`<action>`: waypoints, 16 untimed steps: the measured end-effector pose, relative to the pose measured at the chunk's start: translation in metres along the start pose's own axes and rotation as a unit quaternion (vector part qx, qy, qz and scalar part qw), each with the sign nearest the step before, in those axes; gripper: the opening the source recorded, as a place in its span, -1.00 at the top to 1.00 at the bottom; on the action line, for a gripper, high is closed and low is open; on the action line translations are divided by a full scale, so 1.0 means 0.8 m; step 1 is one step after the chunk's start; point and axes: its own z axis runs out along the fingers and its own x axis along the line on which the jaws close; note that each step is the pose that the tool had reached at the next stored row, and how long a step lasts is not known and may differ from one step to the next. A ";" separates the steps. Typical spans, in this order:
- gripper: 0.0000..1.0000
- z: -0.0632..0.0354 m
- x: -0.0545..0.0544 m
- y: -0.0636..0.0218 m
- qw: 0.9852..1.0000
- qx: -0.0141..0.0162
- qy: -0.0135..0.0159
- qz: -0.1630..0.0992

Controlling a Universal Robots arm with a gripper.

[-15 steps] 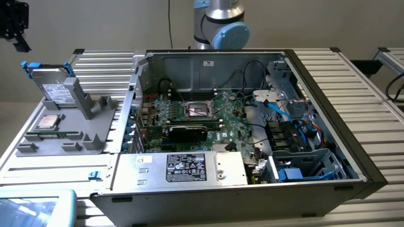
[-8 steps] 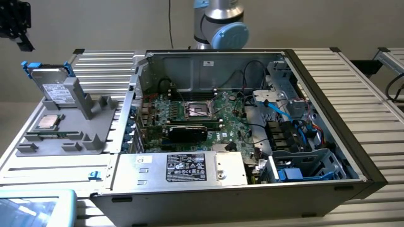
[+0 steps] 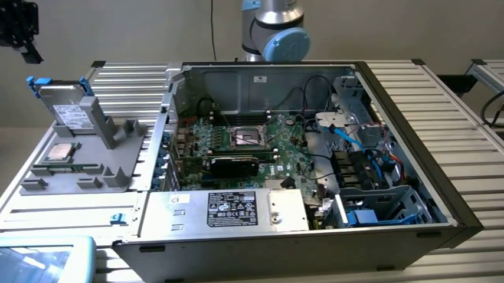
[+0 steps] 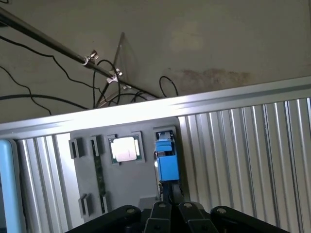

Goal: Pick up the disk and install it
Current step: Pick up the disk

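Note:
The disk (image 3: 69, 108) stands on edge in a grey holder (image 3: 82, 171) on the table at the exterior view's left, silver with a white label and blue rails on its upper end. From the wrist view I look down on its blue rail end (image 4: 166, 160) in a slot of that holder (image 4: 87, 170). My gripper (image 3: 28, 52) hangs well above the disk at the upper left, apart from it. Its black fingers (image 4: 161, 212) are pressed together with nothing between them, so the gripper (image 4: 170, 206) is shut.
An open computer case (image 3: 409, 135) lies in the middle, with the motherboard (image 3: 244, 138), cables and a blue-fitted drive cage (image 3: 378, 207) at its front right. A silver box with a black label (image 3: 228, 209) sits at its front. A small square chip (image 3: 61, 152) rests on the holder.

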 end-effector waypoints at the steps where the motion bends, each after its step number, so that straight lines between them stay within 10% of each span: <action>1: 0.79 0.000 0.000 0.000 1.000 0.000 0.000 0.000; 12: -0.09 0.004 0.000 0.001 1.000 0.000 0.001 -0.001; 16: -0.09 0.009 0.000 0.004 1.000 0.000 0.001 -0.014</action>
